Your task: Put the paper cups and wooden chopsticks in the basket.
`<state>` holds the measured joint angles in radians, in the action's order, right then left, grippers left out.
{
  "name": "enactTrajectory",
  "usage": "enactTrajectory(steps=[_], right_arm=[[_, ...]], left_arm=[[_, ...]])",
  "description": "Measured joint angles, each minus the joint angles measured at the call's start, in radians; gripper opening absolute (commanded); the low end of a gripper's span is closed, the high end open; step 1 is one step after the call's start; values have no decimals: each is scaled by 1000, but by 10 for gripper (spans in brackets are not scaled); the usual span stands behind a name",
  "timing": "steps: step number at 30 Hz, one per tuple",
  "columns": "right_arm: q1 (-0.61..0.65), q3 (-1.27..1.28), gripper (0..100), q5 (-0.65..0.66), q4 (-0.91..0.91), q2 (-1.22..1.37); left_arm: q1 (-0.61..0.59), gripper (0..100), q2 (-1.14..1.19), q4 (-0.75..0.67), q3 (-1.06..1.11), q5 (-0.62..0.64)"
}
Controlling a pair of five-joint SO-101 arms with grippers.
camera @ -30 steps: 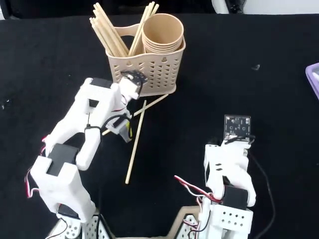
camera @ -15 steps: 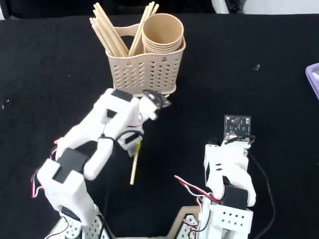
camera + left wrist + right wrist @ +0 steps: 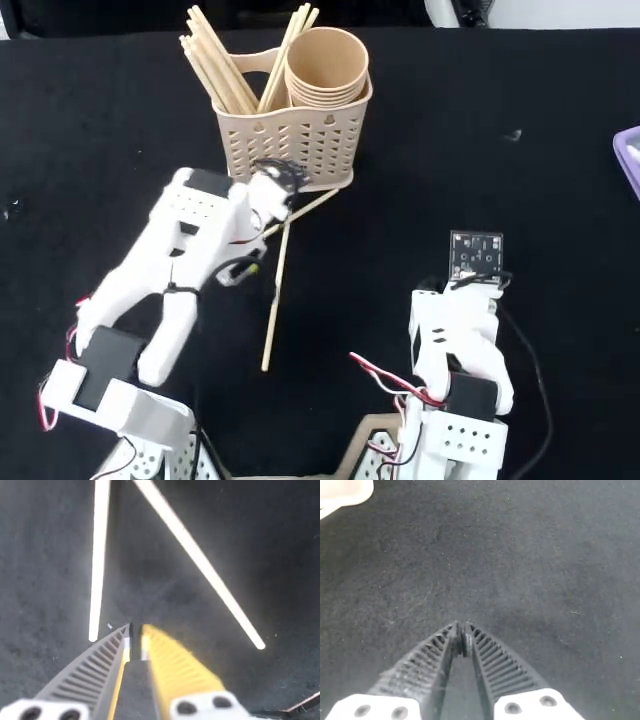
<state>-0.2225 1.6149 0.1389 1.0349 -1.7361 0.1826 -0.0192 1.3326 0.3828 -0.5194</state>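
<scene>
Jaws together and empty on the left gripper (image 3: 134, 630) and right gripper (image 3: 462, 630). Stacked paper cups (image 3: 326, 65) and bundled chopsticks (image 3: 215, 65) stand in the basket (image 3: 290, 140). Two loose chopsticks (image 3: 275, 305), apparently the last, lie just in front of it.

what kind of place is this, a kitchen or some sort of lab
Most likely a robotics workbench, not a kitchen: a left arm and a right arm are mounted side by side at a black-covered table, with a basket of paper cups and chopsticks set out as props.
</scene>
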Motion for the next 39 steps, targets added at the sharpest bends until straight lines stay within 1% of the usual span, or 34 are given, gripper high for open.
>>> enactTrajectory(steps=[3, 6, 9, 11, 15, 19, 22, 26, 30, 34, 39], right_arm=[[0, 0, 15, 0, 0, 0], [0, 0, 15, 0, 0, 0], [0, 0, 15, 0, 0, 0], [0, 0, 15, 0, 0, 0], [0, 0, 15, 0, 0, 0], [0, 0, 15, 0, 0, 0], [0, 0, 15, 0, 0, 0], [0, 0, 15, 0, 0, 0], [0, 0, 15, 0, 0, 0], [0, 0, 15, 0, 0, 0], [0, 0, 15, 0, 0, 0]], left_arm=[[-29, 30, 0, -95, 86, 9], [-58, 30, -9, -250, 203, 49], [-64, 30, -91, -388, 322, 69], [-63, 30, -169, -443, 397, 68], [-71, 30, -339, -459, 477, 74], [-74, 30, -457, -381, 480, 78], [-115, 30, -482, -404, 480, 143], [-155, 29, -439, -548, 480, 221], [-152, 29, -282, -647, 454, 245], [-155, 29, -100, -663, 385, 276], [-150, 29, -60, -652, 374, 290]])
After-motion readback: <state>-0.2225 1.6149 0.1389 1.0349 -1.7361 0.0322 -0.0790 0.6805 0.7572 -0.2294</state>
